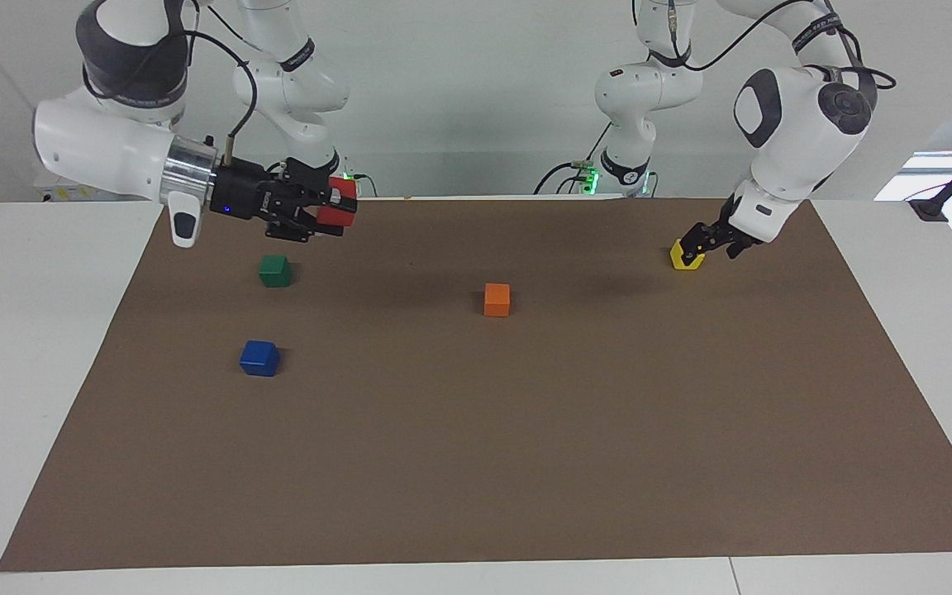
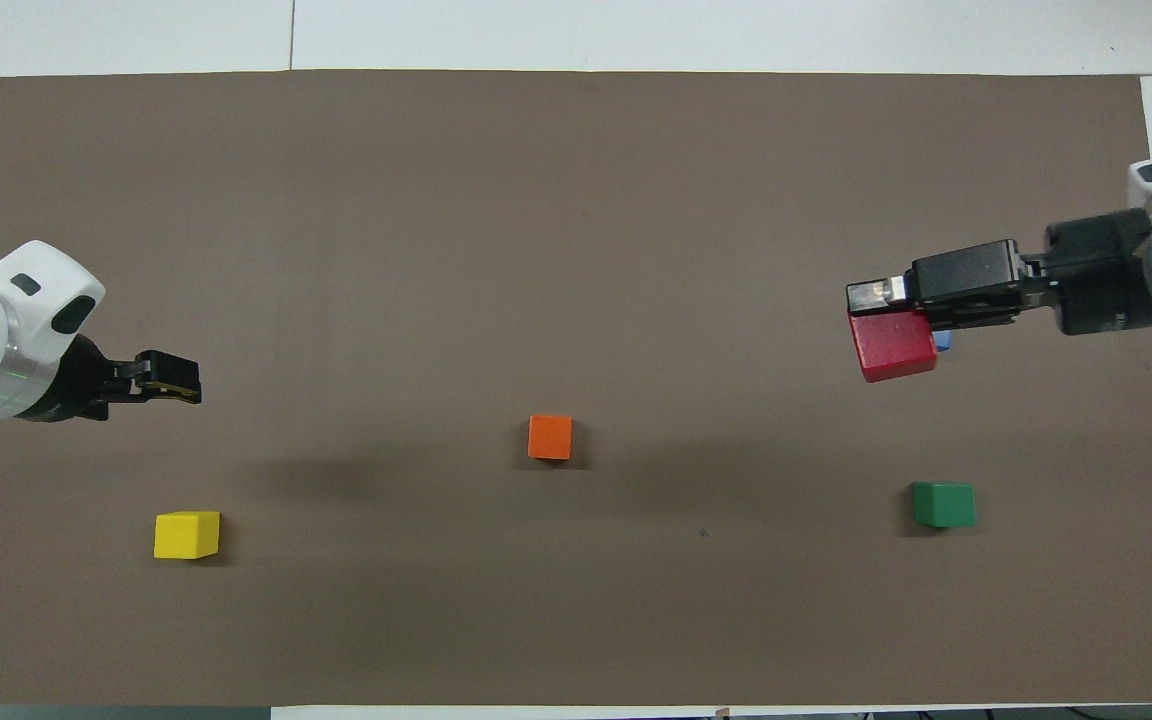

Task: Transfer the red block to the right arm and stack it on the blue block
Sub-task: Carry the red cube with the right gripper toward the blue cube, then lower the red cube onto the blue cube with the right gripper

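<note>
My right gripper (image 1: 334, 207) is shut on the red block (image 1: 347, 202) and holds it in the air, fingers slanting downward. From above, the red block (image 2: 894, 348) in the right gripper (image 2: 886, 320) covers most of the blue block (image 2: 942, 340), leaving only a sliver. The facing view shows the blue block (image 1: 259, 358) lying free on the brown mat, well below the held cube. At the left arm's end of the table, my left gripper (image 1: 701, 241) hangs open and empty. From above the left gripper (image 2: 176, 378) is apart from every cube.
A green block (image 1: 275, 270) lies nearer to the robots than the blue one. An orange block (image 1: 497, 299) sits mid-mat. A yellow block (image 2: 187, 534) lies at the left arm's end. The brown mat (image 1: 525, 463) covers most of the white table.
</note>
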Motion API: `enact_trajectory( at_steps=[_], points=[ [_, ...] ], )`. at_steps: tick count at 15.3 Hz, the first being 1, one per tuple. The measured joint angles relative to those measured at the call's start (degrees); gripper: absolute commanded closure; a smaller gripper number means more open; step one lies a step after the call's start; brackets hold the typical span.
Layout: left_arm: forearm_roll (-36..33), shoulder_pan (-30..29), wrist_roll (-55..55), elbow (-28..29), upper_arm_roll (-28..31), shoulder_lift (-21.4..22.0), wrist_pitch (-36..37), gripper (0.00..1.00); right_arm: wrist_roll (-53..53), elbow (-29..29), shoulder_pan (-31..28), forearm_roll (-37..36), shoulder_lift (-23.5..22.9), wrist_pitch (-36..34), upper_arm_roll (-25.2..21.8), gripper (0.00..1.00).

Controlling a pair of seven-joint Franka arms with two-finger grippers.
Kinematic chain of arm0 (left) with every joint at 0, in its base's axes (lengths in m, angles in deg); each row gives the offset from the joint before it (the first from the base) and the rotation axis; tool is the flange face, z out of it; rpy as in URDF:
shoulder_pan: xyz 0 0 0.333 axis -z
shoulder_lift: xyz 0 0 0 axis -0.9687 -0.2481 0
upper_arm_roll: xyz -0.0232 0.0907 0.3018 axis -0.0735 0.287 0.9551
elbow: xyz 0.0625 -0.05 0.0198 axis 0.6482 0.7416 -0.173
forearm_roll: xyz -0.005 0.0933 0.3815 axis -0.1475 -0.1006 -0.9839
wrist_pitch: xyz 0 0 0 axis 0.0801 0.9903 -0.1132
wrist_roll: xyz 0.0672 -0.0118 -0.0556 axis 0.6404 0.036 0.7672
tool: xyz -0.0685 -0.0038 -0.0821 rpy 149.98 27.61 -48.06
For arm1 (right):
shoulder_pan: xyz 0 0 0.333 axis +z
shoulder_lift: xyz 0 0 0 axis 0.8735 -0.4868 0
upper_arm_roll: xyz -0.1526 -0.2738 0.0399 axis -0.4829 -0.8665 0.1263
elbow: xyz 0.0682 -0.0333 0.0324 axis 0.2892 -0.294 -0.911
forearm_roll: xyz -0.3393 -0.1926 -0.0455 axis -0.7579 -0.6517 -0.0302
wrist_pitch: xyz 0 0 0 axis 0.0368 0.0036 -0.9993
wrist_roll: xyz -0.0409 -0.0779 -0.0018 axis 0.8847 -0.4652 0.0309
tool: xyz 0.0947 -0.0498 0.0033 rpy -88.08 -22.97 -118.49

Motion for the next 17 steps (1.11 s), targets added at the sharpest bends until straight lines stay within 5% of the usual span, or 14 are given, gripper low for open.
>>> enact_trajectory(
  at_steps=[9, 13, 17],
  points=[
    [-5.2, -0.3, -5.2, -17.7, 0.5, -2.8, 14.8, 0.0, 4.4, 9.1, -1.7, -38.8, 5.1, -5.0, -0.1, 1.0],
    [-5.2, 5.7, -5.2, -18.6, 7.2, -5.1, 15.1, 0.0, 4.4, 8.1, 0.2, -51.6, 4.8, -3.4, 0.7, 1.0],
    [-5.0, 7.3, -5.3, -18.8, 8.5, -5.9, 15.0, 0.0, 4.6, 2.3, 1.4, -56.3, 2.9, 6.0, 1.0, 1.0]
  ],
)
